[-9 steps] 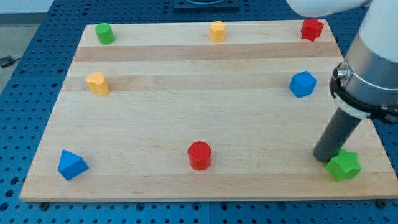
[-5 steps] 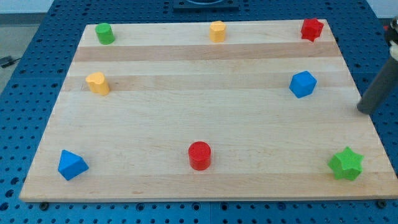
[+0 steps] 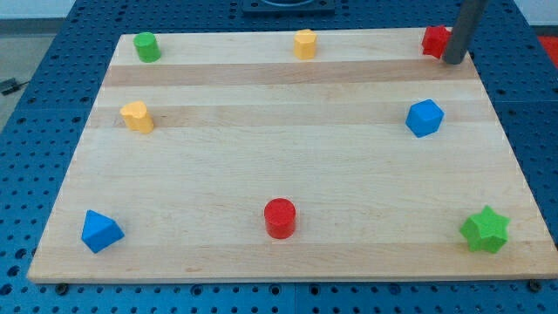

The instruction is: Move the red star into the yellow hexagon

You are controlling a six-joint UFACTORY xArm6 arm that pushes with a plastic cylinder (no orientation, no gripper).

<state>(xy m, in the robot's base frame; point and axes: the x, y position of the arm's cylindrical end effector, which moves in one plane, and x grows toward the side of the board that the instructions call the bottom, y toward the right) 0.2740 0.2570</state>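
Camera view, one wooden board [image 3: 279, 174] on a blue pegboard table [image 3: 52, 35].

- Red star [image 3: 434, 41]: top right corner of the board.
- My tip [image 3: 452, 61]: at the star's right edge, touching or just beside it; the rod partly covers the star. No pincer on this rig, so no opening to report.
- Yellow hexagon [image 3: 304, 43]: top edge, middle, well apart from the star.
- Green cylinder [image 3: 146, 46]: top left.
- Second yellow block [image 3: 137, 115]: left side.
- Blue block [image 3: 425, 118]: right side.
- Blue wedge-like block [image 3: 100, 230]: bottom left.
- Red cylinder [image 3: 280, 217]: bottom middle.
- Green star [image 3: 484, 229]: bottom right.
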